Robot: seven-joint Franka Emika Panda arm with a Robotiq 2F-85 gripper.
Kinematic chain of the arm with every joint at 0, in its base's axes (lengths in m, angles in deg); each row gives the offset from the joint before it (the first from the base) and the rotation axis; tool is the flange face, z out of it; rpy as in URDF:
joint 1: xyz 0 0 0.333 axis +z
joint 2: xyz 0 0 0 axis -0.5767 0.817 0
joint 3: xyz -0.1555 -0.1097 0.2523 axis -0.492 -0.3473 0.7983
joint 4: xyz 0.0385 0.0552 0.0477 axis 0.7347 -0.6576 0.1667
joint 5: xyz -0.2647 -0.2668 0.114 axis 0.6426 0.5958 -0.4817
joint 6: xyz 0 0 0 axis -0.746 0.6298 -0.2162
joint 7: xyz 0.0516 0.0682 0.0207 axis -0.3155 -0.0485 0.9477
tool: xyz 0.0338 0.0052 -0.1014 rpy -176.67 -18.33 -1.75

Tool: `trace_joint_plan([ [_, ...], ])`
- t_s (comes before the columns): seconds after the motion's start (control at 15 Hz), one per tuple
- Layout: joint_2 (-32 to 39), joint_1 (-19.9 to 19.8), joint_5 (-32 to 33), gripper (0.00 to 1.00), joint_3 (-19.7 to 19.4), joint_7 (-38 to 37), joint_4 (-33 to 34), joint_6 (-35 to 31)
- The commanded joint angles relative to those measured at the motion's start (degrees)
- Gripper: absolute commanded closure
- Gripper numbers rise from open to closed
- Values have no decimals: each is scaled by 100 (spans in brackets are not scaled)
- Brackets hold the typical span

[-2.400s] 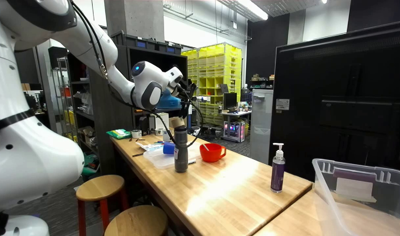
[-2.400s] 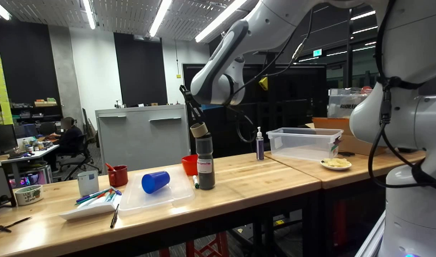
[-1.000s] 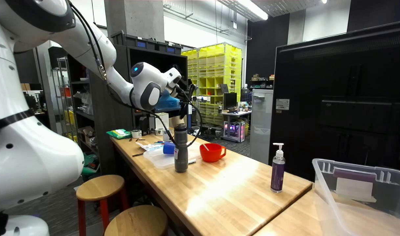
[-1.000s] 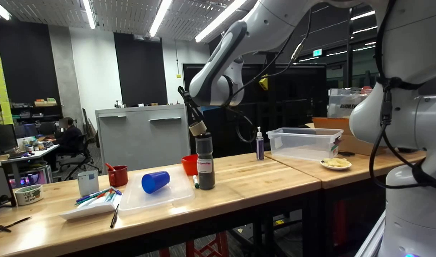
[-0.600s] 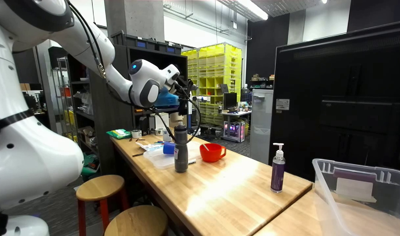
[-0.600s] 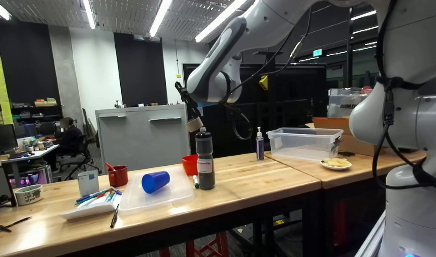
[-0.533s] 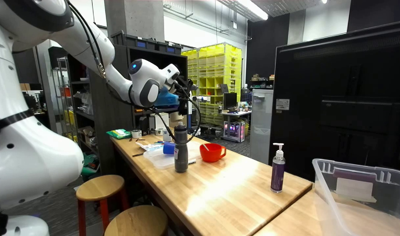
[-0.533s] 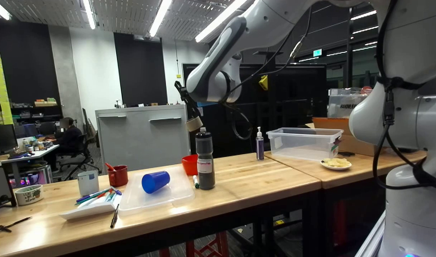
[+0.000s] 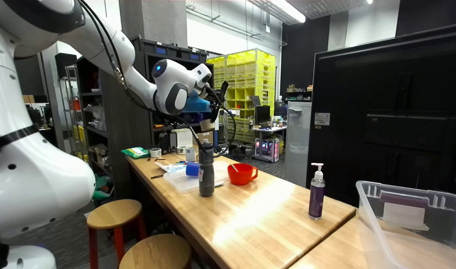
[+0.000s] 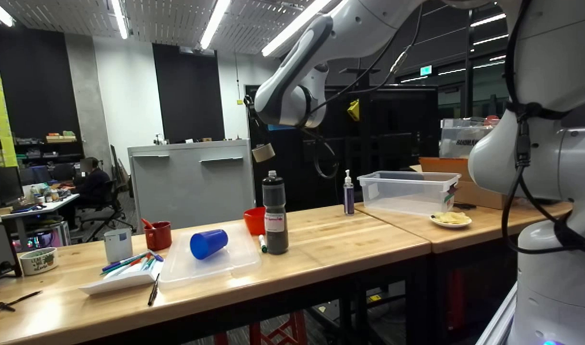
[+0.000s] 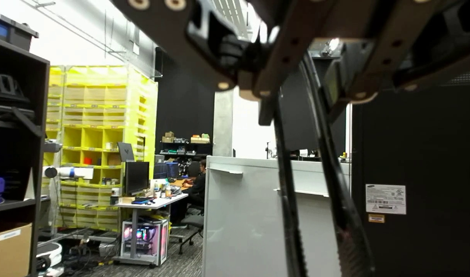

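The tan roll (image 10: 263, 152) hung tilted in the air above a gray bottle (image 10: 275, 196), clear of its spout in both exterior views. The end effector (image 9: 214, 113) was drawn in narrow and held the roll at its lower end, though the exact contact was lost among dark parts. In the wrist view two dark strips (image 11: 329, 161) with toothed inner edges ran down from between the fingers to the bottom of the picture; whether they belonged to it could not be told.

The bottle stood upright on the tabletop (image 10: 330, 239), nearer the edge beside the stools (image 9: 114, 213) than the opposite one. It partly hid a bright red cup (image 10: 254, 221) in an exterior view. Just beside it lay a marker (image 10: 263, 243) and a clear lid (image 10: 239, 268) bearing a blue tumbler (image 10: 209, 244).

The bottle's white label (image 10: 274, 222) carried pink script too small to read. The pump bottle (image 10: 349, 195), near the opposite edge, had an illegible purple label. A white bowl (image 10: 38, 261) showed LEAF above blurred lines. Capitals on a clear box (image 10: 464, 132) began with HA, the rest unclear. A sticker (image 11: 385, 199) on the black screen (image 11: 423, 134) appeared to read SAMSUNG.
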Motion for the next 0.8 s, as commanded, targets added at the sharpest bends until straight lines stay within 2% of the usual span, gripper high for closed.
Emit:
trace_joint_plan([
  [0.0, 82, -30, -83, 92, -184, -99, 183, 0],
  [0.33, 93, -349, -166, 92, -217, -379, 232, 54],
  [0.73, 231, -872, -103, 92, -83, -776, 181, 91],
])
